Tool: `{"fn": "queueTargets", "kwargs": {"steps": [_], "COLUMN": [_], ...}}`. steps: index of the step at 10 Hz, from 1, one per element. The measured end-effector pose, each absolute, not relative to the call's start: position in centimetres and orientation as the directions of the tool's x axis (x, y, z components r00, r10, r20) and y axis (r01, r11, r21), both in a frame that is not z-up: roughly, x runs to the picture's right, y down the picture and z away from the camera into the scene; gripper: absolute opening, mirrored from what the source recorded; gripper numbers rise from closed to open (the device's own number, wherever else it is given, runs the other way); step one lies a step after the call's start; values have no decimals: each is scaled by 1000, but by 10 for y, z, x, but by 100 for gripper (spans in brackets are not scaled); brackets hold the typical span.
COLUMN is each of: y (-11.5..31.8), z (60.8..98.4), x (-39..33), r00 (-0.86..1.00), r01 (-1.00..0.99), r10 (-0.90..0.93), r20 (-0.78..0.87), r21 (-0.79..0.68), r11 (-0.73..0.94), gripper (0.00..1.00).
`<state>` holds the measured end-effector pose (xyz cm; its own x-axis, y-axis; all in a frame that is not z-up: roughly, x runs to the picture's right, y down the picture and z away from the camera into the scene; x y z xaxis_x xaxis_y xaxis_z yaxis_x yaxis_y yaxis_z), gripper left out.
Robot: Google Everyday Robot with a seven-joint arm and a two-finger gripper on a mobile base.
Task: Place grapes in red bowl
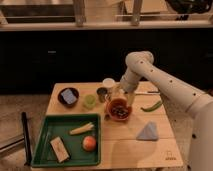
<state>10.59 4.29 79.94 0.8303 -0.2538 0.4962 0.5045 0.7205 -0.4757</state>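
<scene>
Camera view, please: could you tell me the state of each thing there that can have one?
hand: low over the red bowl's back rim.
red bowl: upright, holding dark pieces, perhaps grapes.
dark bowl: upright, holding a blue block.
green tray: flat, loaded with food.
green cup: upright.
metal cup: upright.
white cup: upright.

We see the table (pixel 125 150) bearing a tray (pixel 42 150) at eight o'clock, a red bowl (pixel 119 109) central, the gripper (pixel 122 96) over it.
</scene>
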Motion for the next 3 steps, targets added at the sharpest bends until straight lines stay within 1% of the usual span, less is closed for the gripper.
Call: {"fn": "queueTargets", "kwargs": {"steps": [3], "y": [36], "z": [798], "x": [118], "r00": [846], "r01": [472], "r10": [-240], "r20": [476], "r21": [-461], "r11": [751], "gripper": [80]}}
